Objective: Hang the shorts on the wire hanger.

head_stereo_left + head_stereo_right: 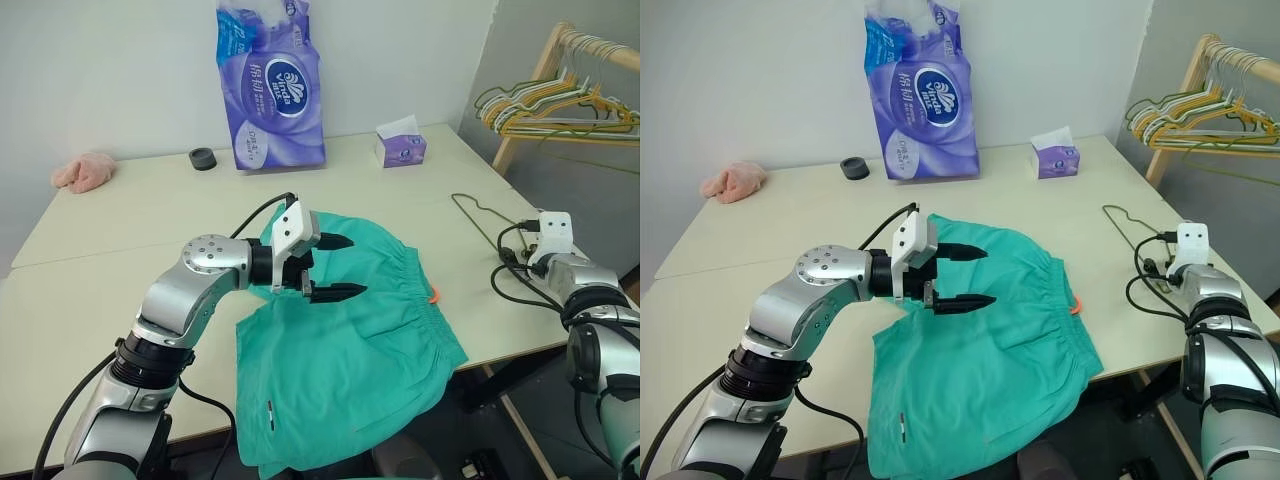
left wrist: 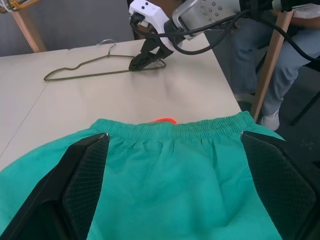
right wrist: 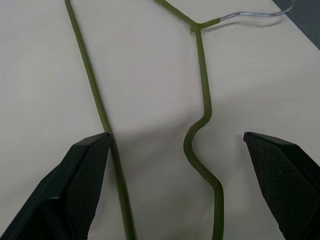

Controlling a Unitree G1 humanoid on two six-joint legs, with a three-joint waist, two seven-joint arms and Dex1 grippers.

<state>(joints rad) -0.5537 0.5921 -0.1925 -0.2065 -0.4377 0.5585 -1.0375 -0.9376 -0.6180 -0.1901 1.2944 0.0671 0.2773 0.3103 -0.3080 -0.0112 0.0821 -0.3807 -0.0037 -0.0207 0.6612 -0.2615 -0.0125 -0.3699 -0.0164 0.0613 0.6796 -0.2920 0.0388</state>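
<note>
Left eye view shows the teal-green shorts (image 1: 345,335) lying flat on the cream table (image 1: 120,260), with the near side hanging a little over the near edge. The stretchy waistband and its small orange tag (image 1: 434,295) face the right side. The wire hanger (image 1: 480,215) lies flat on the table too, near the right edge and apart from the shorts.

The left gripper (image 1: 334,268) hovers well above the shorts with its two black fingers wide apart and nothing between them. The right gripper (image 3: 180,185) is down over the hanger, fingers spread wide too. In the right wrist view, one finger tip (image 3: 85,165) sits right by one thin wire and the bent wire runs between the fingers. Neither one is held yet.

So this looks like the reaching step: one gripper for the hanger, one for the shorts. Next, the right gripper likely has to go lower and pinch that thin wire, which is flat on the table and could slip. The left one needs to grab cloth near the waistband.
</note>
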